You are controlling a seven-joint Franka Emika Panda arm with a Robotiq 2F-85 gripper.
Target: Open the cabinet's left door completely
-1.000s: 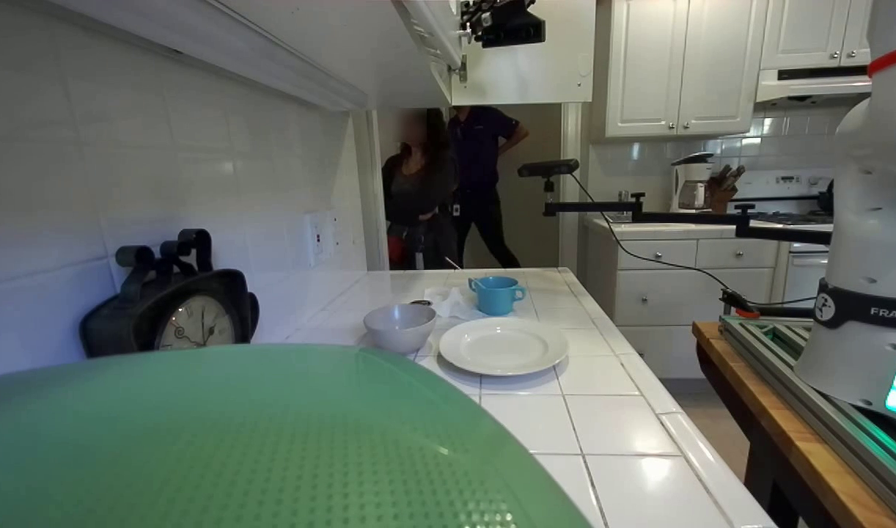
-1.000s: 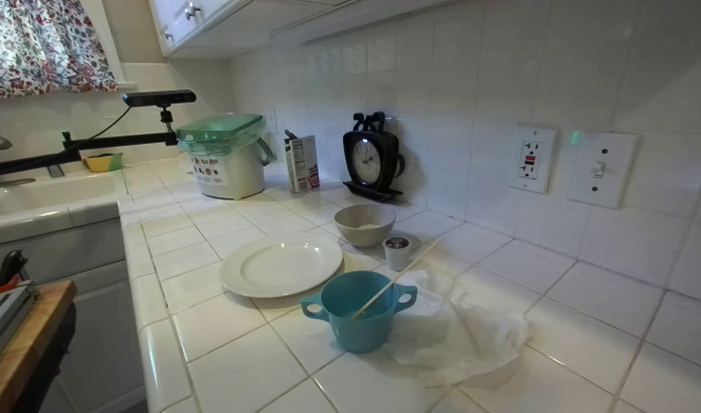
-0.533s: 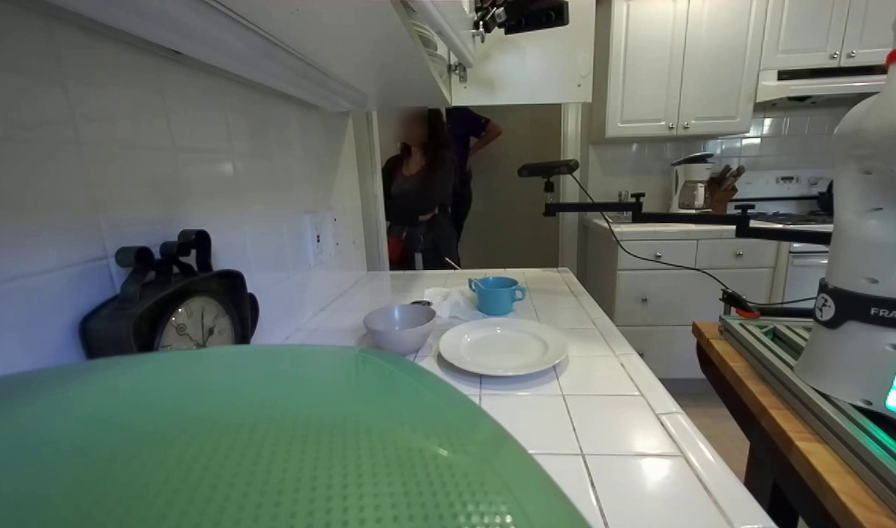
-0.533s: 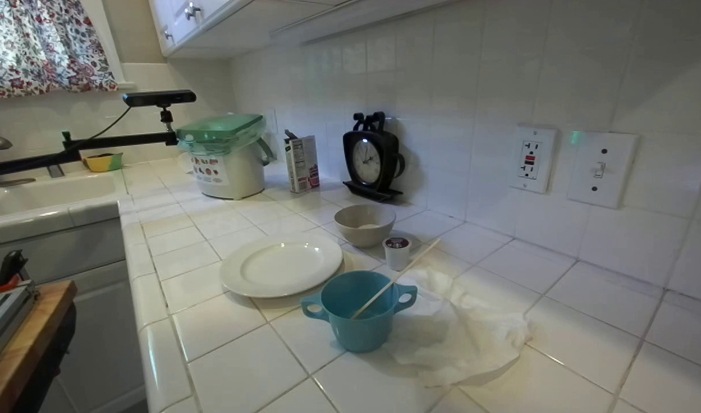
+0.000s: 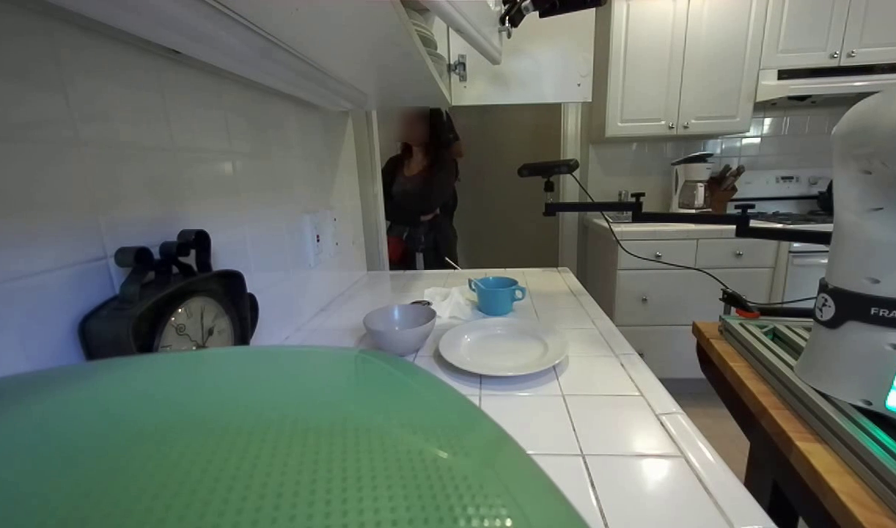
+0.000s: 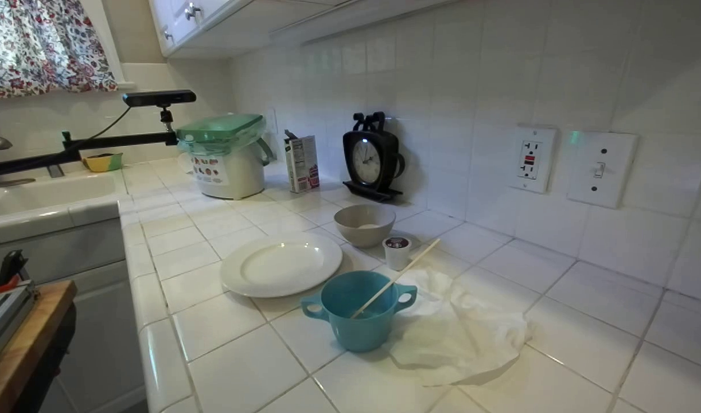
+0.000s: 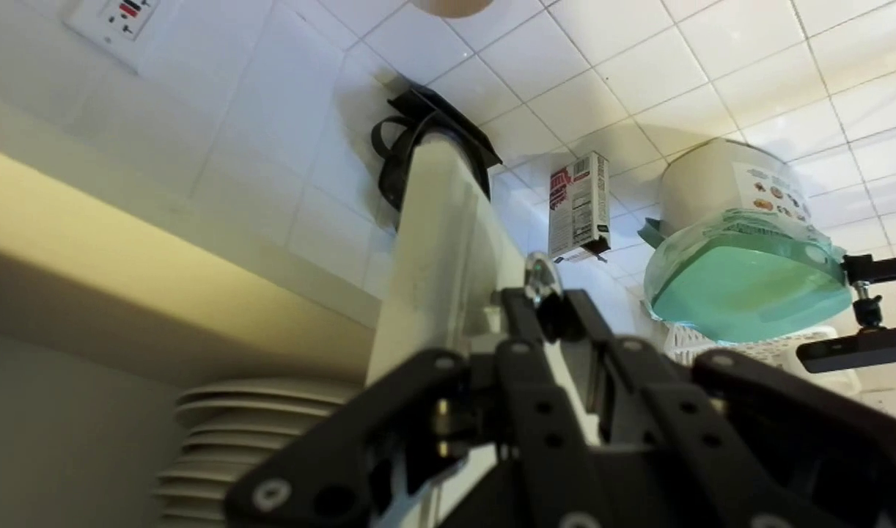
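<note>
Standing ajar above the worktop (image 5: 624, 425), the left door (image 7: 437, 257) of the cabinet (image 5: 323, 44) had its knob (image 7: 540, 271) clenched in the pincer (image 7: 545, 299). Plates (image 7: 235, 440) showed within, so the first part of the swing was judged done; the remainder, to full opening, was apparently left.

Curtain (image 6: 46, 46): floral fabric hangs brightly lit beside a beige wall (image 6: 135, 31).
Backsplash (image 6: 471, 115): glossy white tiles rise behind the white-tiled worktop (image 6: 241, 367).
Framed-panel cabinets (image 5: 650, 66): white, hung above white drawers (image 5: 693, 297).
Floor (image 5: 715, 425): brownish strip beyond the worktop's edge.
Light: reflections (image 5: 655, 468) gleam on the worktop.
</note>
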